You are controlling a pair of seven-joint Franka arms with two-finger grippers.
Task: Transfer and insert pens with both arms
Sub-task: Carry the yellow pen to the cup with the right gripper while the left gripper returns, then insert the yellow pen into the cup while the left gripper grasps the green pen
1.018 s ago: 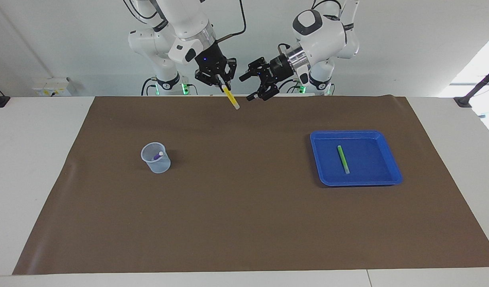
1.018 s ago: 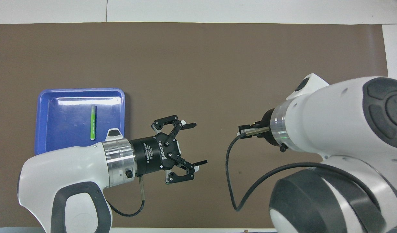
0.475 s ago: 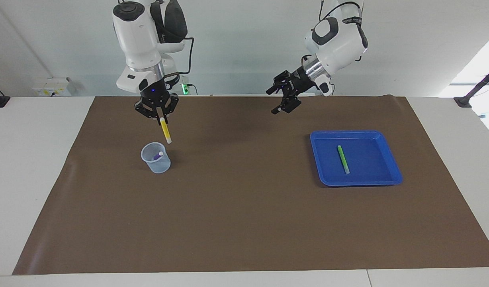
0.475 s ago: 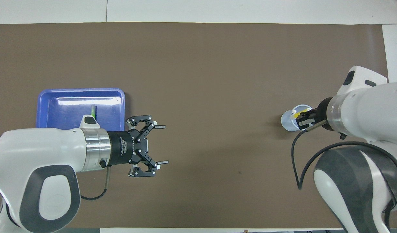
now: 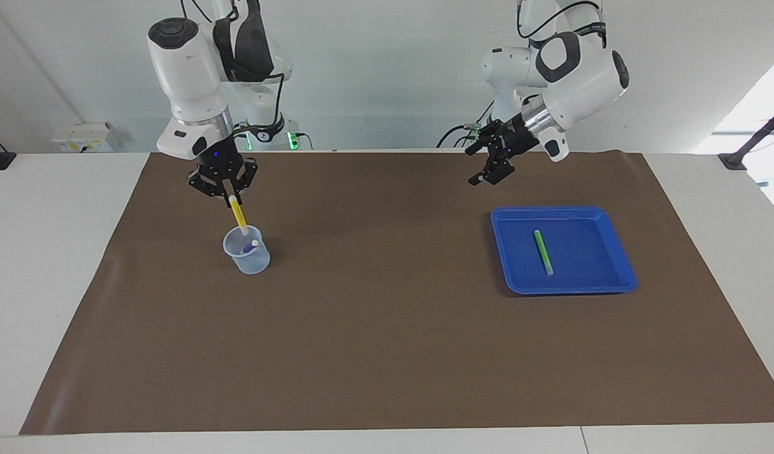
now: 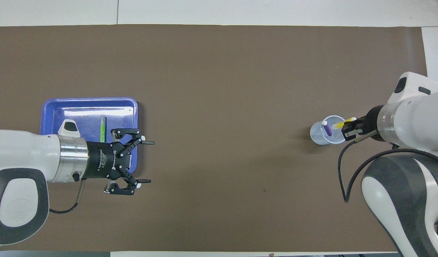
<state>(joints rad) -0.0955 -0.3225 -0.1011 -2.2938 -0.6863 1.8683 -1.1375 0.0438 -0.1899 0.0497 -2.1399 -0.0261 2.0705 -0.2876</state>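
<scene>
- You see three slim pens, each one colour with a pale tip.
- The yellow pen hangs tilted, pale tip down at the rim of the one clear cup at the right arm's end of the mat.
- The right gripper is clamped on that pen's top end.
- The purple pen leans inside the cup.
- The green pen lies flat in the one blue tray.
- The left gripper hangs spread wide and empty over the mat, beside the tray.

Yellow pen tilted over cup, purple pen inside, green pen in tray
</scene>
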